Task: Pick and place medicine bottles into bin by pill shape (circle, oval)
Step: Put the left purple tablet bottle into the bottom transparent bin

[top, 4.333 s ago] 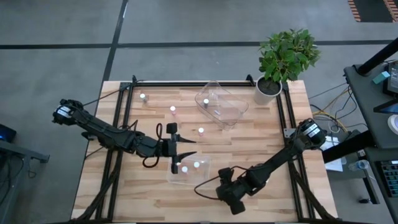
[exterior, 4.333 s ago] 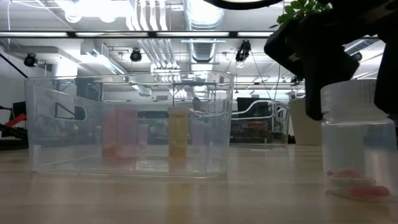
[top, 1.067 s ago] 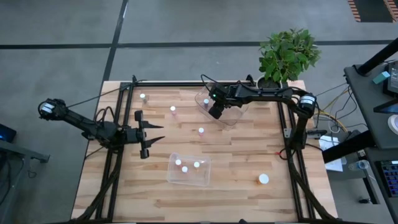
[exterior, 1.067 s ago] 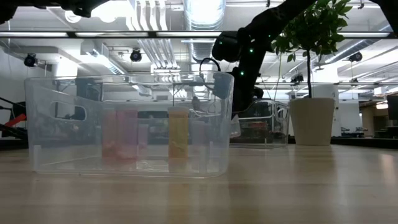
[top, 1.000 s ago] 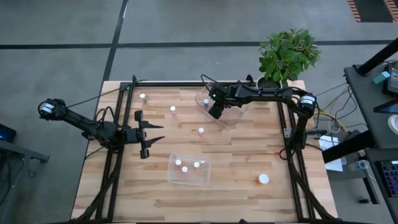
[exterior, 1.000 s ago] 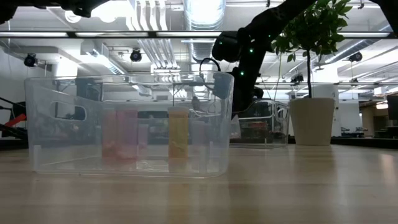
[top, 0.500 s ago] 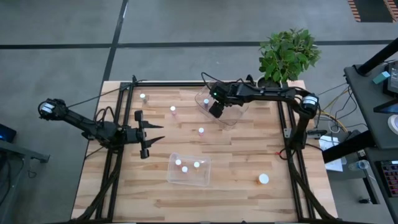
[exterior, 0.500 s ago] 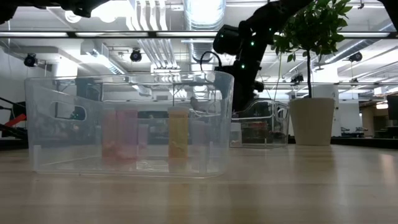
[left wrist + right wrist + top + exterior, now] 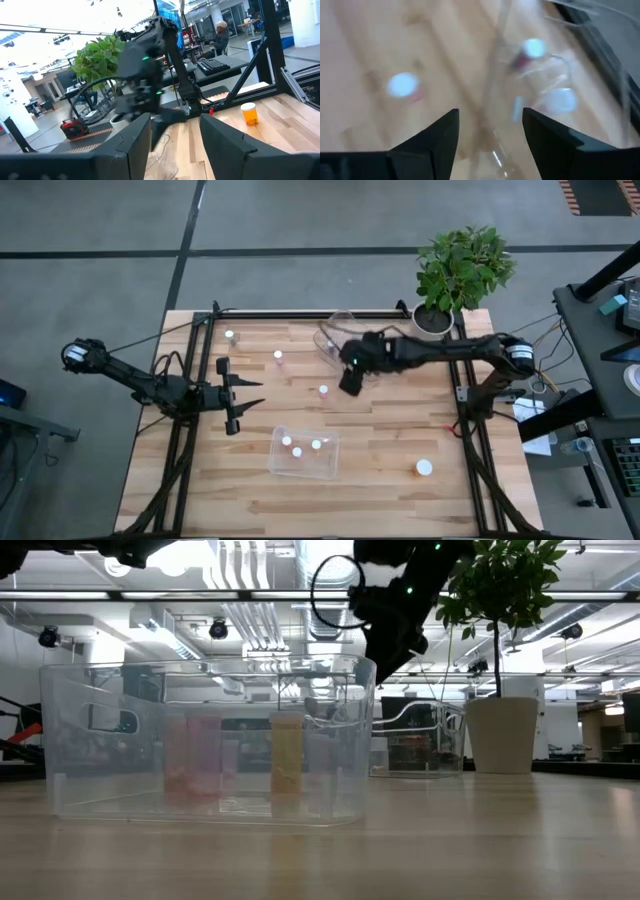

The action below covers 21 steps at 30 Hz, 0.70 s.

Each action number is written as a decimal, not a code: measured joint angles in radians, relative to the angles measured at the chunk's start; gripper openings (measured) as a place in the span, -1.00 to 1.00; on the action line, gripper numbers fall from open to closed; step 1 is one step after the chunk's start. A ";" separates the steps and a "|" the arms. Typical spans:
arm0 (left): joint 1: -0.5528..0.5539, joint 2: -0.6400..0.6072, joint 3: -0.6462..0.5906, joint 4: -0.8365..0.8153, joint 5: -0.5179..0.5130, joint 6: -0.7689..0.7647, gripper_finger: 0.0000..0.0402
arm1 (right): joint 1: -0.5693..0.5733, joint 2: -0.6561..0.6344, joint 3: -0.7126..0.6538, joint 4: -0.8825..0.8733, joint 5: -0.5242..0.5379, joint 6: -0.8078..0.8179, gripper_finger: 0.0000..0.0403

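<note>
My right gripper point(image 9: 349, 383) is open and empty, raised over the table just near of the far clear bin point(image 9: 372, 350). In the right wrist view its fingers point(image 9: 490, 137) stand apart, with a white-capped bottle point(image 9: 402, 84) on the wood and two caps point(image 9: 534, 48) inside that bin. My left gripper point(image 9: 250, 397) waits open and empty at the table's left point(image 9: 175, 135). Small white-capped bottles stand on the table point(image 9: 229, 335), point(image 9: 278, 356), point(image 9: 323, 390). The larger orange bottle point(image 9: 424, 468) stands near the front right. The near clear bin point(image 9: 303, 452) holds three bottles.
A potted plant point(image 9: 440, 305) stands at the far right corner. Black frame rails point(image 9: 190, 380) run along the table's left, right and far sides. In the low view the near bin point(image 9: 210, 740) holds pinkish and yellowish bottles point(image 9: 286, 752). A person sits in the room beyond point(image 9: 220, 32).
My right gripper has risen out of the far bin and gone toward the table's near edge, now over the open wood beside the bin. My left arm has moved back toward the left.
</note>
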 joint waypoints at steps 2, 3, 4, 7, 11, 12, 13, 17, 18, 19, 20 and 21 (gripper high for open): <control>0.000 0.000 0.000 0.006 0.000 0.000 -0.22 | 0.055 -0.013 -0.022 0.015 0.001 0.002 0.04; 0.000 0.000 0.000 0.008 0.000 0.000 -0.22 | 0.084 -0.019 -0.035 0.031 0.001 0.003 0.04; 0.000 0.000 0.000 0.010 0.000 0.000 -0.22 | 0.112 -0.025 -0.050 0.049 0.001 0.003 0.04; 0.000 0.007 0.000 0.025 0.000 0.000 -0.22 | 0.193 -0.044 -0.095 0.104 0.003 0.015 0.04; 0.000 0.015 0.000 0.032 0.000 0.000 -0.22 | 0.282 -0.074 -0.180 0.229 0.002 0.009 0.04; 0.000 0.019 0.000 0.032 0.000 0.000 -0.22 | 0.299 -0.082 -0.205 0.265 0.002 0.002 0.04; 0.000 0.023 0.000 0.036 0.000 0.000 -0.22 | 0.312 -0.092 -0.229 0.297 0.002 -0.007 0.04; 0.000 0.034 0.000 0.060 0.000 0.000 -0.22 | 0.339 -0.139 -0.325 0.420 0.001 -0.037 0.04; 0.000 0.036 0.000 0.061 0.000 0.000 -0.22 | 0.339 -0.154 -0.346 0.444 0.000 -0.043 0.04; 0.000 0.038 0.000 0.062 0.000 0.000 -0.22 | 0.338 -0.172 -0.366 0.463 0.000 -0.046 0.04; 0.000 0.041 0.000 0.068 0.000 0.000 -0.22 | 0.338 -0.187 -0.386 0.482 0.001 -0.052 0.04; 0.000 0.045 0.000 0.079 0.000 0.000 -0.22 | 0.337 -0.205 -0.405 0.502 0.001 -0.062 0.04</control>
